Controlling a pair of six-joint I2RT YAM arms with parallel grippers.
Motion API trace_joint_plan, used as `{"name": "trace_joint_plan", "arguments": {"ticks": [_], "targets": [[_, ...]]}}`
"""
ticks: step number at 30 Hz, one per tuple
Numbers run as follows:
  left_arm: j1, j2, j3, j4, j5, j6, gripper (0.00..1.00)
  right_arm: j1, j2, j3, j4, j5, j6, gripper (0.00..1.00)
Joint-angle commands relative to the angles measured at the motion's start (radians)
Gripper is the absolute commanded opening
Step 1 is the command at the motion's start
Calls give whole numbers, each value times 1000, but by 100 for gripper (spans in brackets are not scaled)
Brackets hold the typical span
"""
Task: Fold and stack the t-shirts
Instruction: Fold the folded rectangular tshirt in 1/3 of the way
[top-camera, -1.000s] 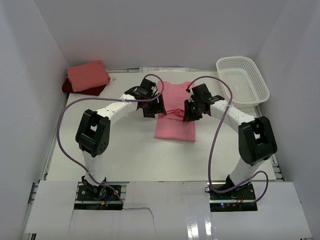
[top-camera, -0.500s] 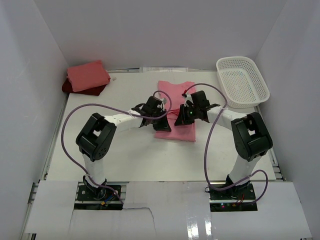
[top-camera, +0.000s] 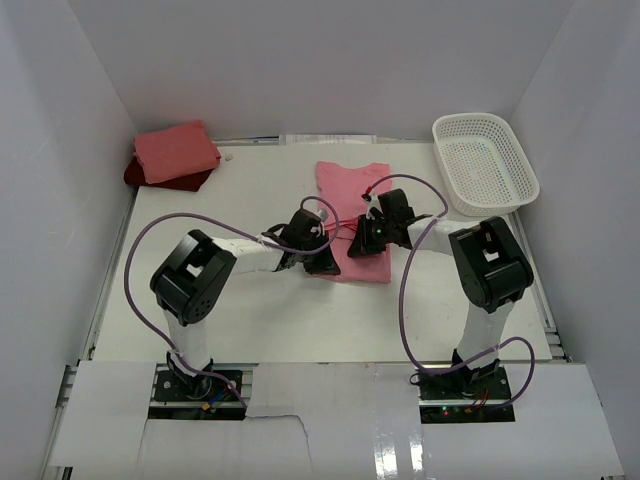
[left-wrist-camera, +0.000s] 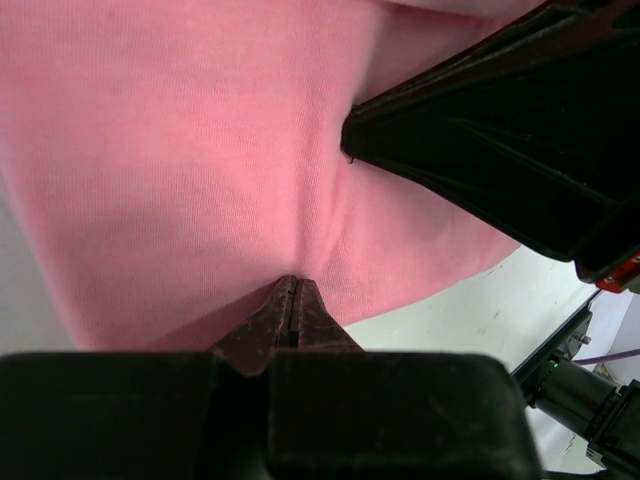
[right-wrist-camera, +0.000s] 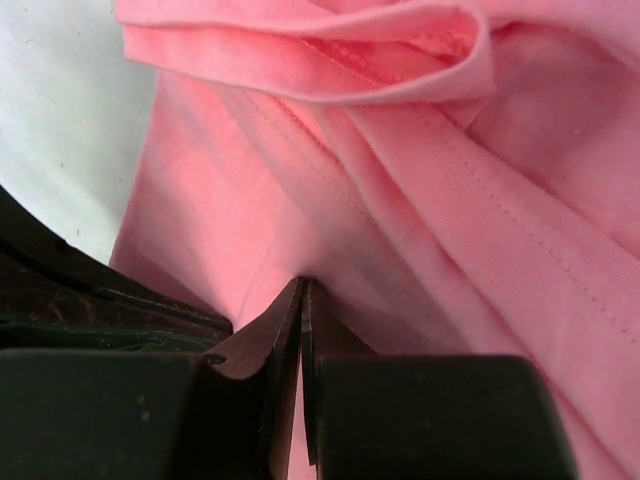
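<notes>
Pink t-shirt (top-camera: 350, 182) pinched by left end effector (left-wrist-camera: 293, 290), right end effector (right-wrist-camera: 303, 292).

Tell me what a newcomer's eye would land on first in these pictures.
At mid-table the left arm and right arm meet, each with its jaws shut on the near part of the rose pink t-shirt. In the far left corner a folded salmon pink t-shirt lies on a dark red t-shirt. A white mesh basket sits at the far right.
</notes>
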Motion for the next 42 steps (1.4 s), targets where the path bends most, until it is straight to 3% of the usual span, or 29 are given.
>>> {"name": "trace_joint_plan", "arguments": {"ticks": [1,8,15,22,23,27,28,32,38,42], "targets": [[-8,-21,-49,-18,-67,-5,0,3,28,-8,55,49,-8,8],[-13,-31,-92,-13,-90,-3,0,0,88,48,61,125,-13,8],[-21,-57,-106,-44,-102,6,0,-17,207,285,-11,213,-48,8],[-30,-108,-132,-71,-127,9,0,-69,397,785,-261,274,-117,10],[-30,-116,-132,-74,-130,12,0,-80,465,969,-337,259,-122,11],[-33,-122,-123,-107,-136,17,0,-101,571,1392,-472,214,-126,14],[-34,-125,-121,-110,-139,17,0,-109,532,1407,-468,211,-116,18],[-36,-148,-110,-136,-150,22,0,-124,314,1217,-407,179,-135,21],[-36,-212,-63,-202,-154,35,0,-121,-13,731,-465,112,-160,33],[-38,-267,-55,-237,-150,37,1,-98,-179,391,-551,171,-145,37]]}}
